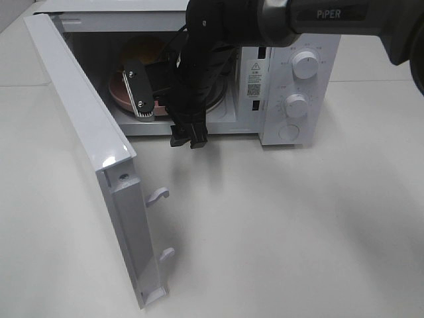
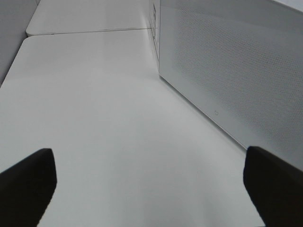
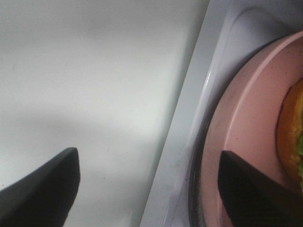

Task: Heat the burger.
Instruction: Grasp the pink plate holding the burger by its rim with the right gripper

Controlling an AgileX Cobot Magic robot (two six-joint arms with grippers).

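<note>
The burger [image 1: 144, 48], a domed orange-brown bun, sits on a salmon-pink plate [image 1: 118, 93] inside the open white microwave [image 1: 322, 93]. My right gripper [image 1: 165, 118] is open and empty at the oven's front sill. One finger hangs over the table, the other over the plate's near rim. In the right wrist view, the right gripper [image 3: 149, 189] straddles the sill, with the plate [image 3: 246, 142] and the burger's edge [image 3: 292, 137] at one side. My left gripper [image 2: 151, 189] is open and empty, low over the table beside the microwave door [image 2: 236, 71]. It is out of the exterior view.
The microwave door [image 1: 86, 119] stands swung out to the front left, with two latch hooks [image 1: 159, 194] on its edge. Two round knobs [image 1: 305, 64] sit on the control panel at the right. The right arm [image 1: 218, 33] covers much of the oven opening.
</note>
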